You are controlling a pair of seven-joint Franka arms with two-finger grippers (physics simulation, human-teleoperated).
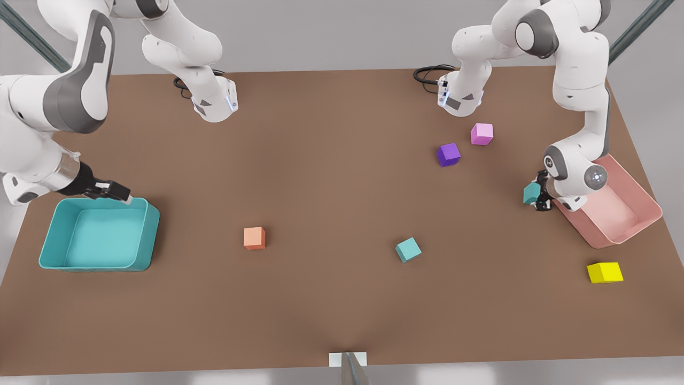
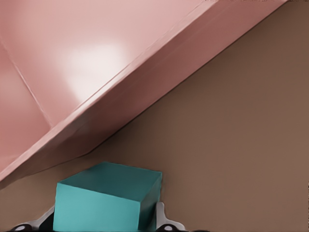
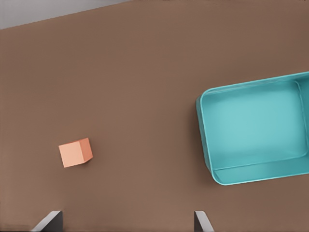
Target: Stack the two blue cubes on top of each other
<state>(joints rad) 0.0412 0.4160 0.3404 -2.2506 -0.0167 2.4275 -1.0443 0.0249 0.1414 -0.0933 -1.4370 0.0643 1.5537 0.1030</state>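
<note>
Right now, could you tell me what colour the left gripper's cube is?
Teal cube, best in the left wrist view.

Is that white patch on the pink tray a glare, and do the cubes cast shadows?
Left wrist view: yes, a soft bright sheen on the pink tray, beside the teal cube in the left gripper. Front view: only faint shadows, as under the orange cube.

You have two small, plain matte teal cubes. One teal cube rests flat on the brown table, turned at a slight angle, toward the front view's right of centre. The other teal cube is tilted, clamped between the left gripper fingers, just beside the pink bin.
</note>
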